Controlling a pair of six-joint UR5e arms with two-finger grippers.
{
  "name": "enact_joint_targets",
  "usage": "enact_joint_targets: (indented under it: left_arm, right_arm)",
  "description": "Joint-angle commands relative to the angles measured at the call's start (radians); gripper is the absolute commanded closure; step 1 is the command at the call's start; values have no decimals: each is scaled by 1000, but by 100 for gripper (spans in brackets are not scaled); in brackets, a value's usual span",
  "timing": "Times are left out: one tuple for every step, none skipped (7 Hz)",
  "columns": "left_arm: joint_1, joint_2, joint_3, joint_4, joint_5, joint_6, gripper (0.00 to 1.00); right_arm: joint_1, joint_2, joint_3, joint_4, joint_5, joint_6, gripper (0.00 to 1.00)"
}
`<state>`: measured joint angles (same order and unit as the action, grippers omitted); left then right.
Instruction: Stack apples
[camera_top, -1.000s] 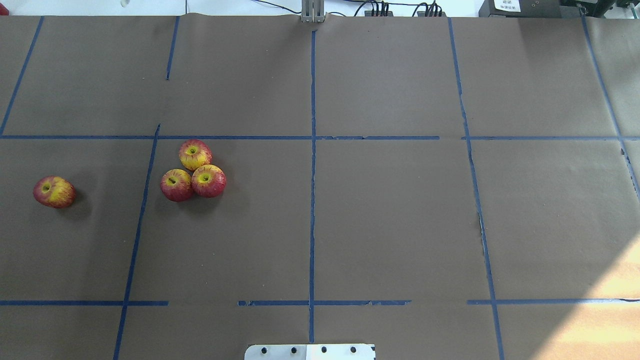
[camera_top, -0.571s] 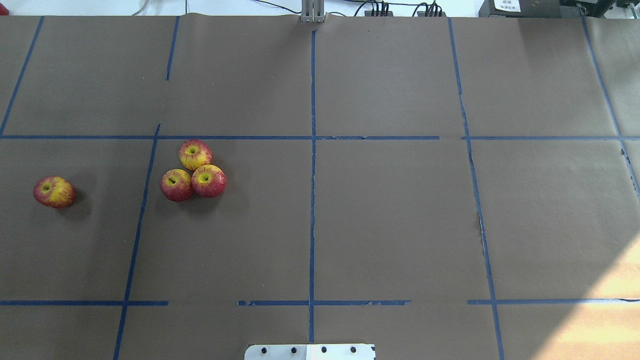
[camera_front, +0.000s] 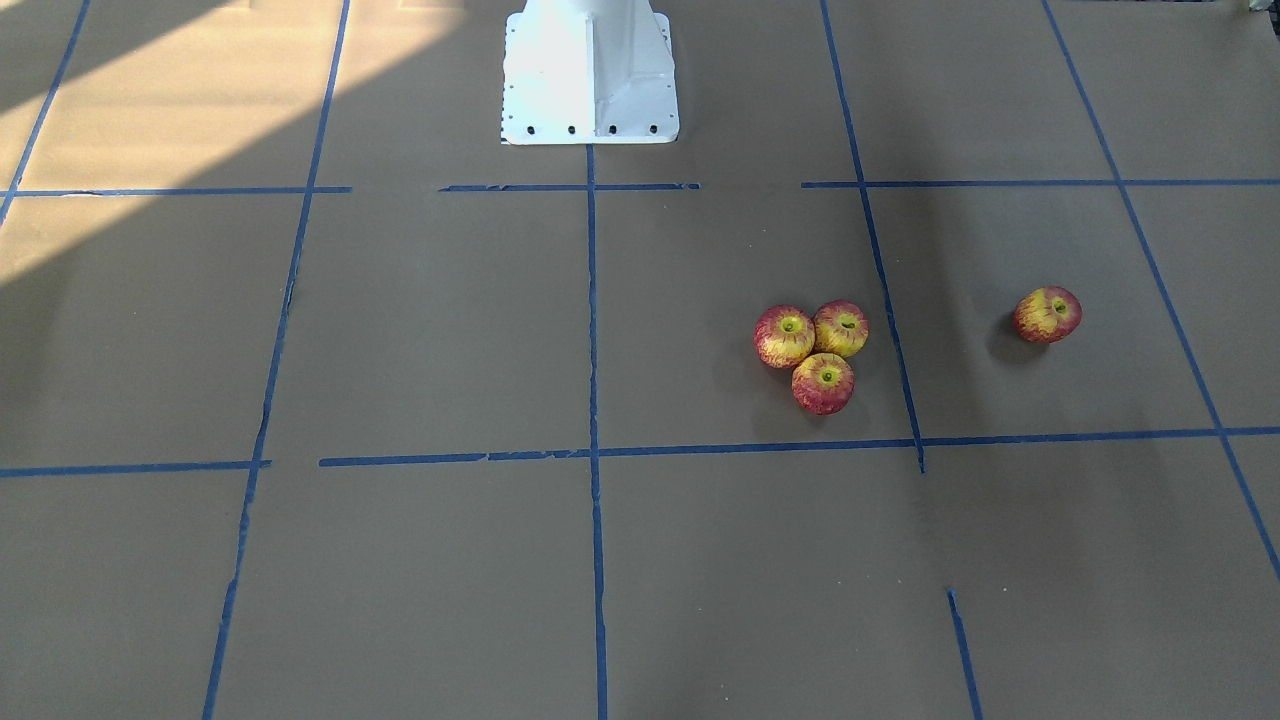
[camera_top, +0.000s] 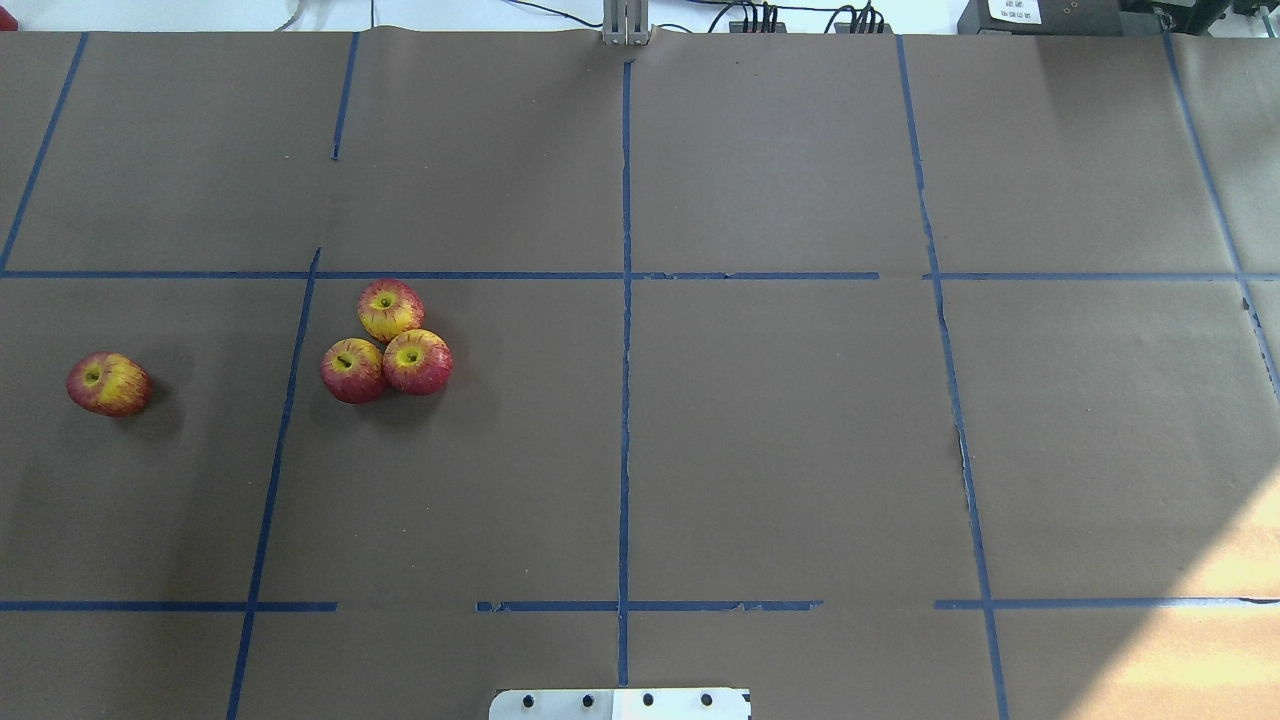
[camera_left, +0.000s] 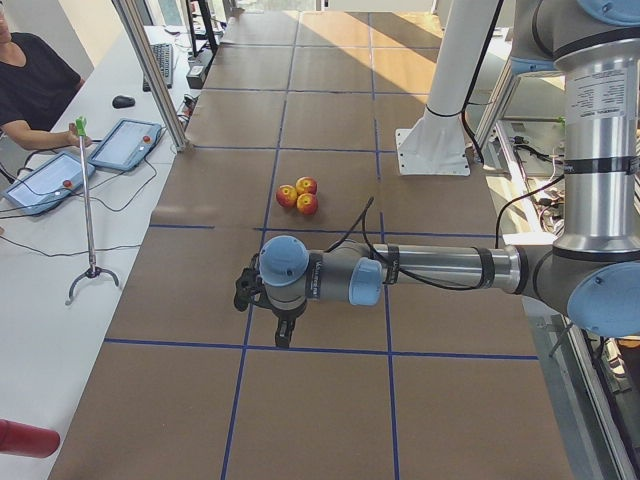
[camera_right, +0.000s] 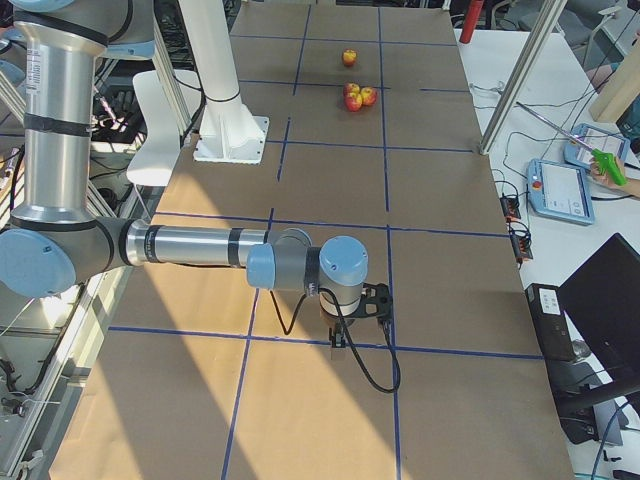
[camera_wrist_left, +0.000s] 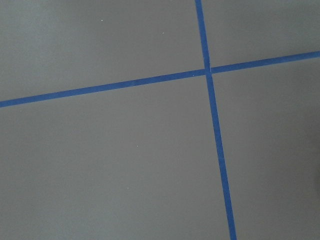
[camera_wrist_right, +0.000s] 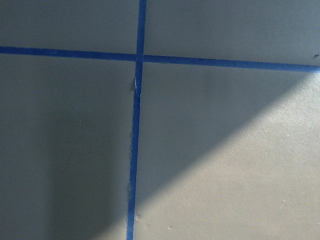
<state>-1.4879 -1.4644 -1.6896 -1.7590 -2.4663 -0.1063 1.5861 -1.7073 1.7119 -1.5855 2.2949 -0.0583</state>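
Item: lone apple (camera_top: 108, 383), mid-left; we centre it gently over trio (camera_top: 400, 350) hollow. Whether left gripper (camera_left: 284, 336) and right gripper (camera_right: 340, 340) are spread, we cannot tell.

The apples (camera_top: 417, 361) looked glossy and smooth, the brown paper (camera_top: 800, 450) matt, and the robot base (camera_front: 590, 70) smooth white-painted metal.

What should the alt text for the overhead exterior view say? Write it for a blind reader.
Three red-and-yellow apples sit touching in a tight cluster, none stacked, on the left half of a brown paper-covered table gridded with blue tape. A fourth apple lies alone further left, near the edge.
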Motion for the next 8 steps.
enact_joint_targets:
  left_arm:
    - [223,44,-2,-364,77,-530,0]
    - [310,56,-2,-469,139,-690,0]
    - [405,46,-7,-477,206,-775,0]
    - [437,41,-13,-478,267,-785,0]
    - [458,21,-12,-478,273,-787,0]
    - [481,6,-4,-478,274,-808,0]
    - [492,-13,4,-478,274,-819,0]
    - [498,-17,7,-476,277,-825,0]
  right_arm:
    - [0,0,0,-1,0,0,0]
    - [0,0,0,1,1,0,0]
    - [0,0,0,1,0,0,0]
    - [0,0,0,-1,0,0,0]
    - [0,0,0,-1,0,0,0]
    - [0,0,0,-1,0,0,0]
    - [0,0,0,-1,0,0,0]
    - [0,0,0,-1,0,0,0]
